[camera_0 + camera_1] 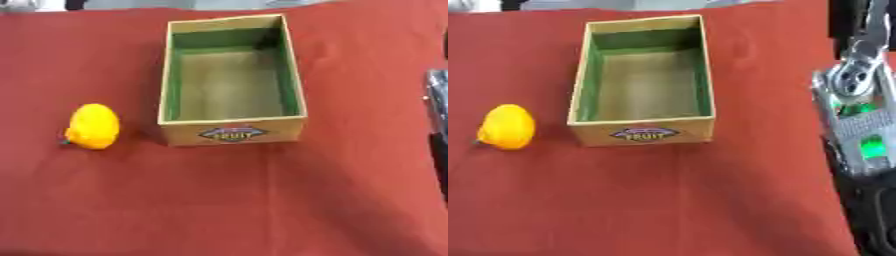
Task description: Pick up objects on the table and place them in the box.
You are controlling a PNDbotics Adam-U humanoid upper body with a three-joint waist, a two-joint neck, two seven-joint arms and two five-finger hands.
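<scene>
My right arm [857, 95] enters at three o'clock; its hand is in view at the right edge, but I cannot tell its fingers, or whether they hold anything. The yellow fruit [93, 126] lies on the red surface [219, 200], at nine o'clock of the box [233, 134], apart.

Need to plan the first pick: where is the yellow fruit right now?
The yellow fruit lies on the red cloth at the left of both eye views, just left of the box, outside it, level with its near labelled end.
</scene>
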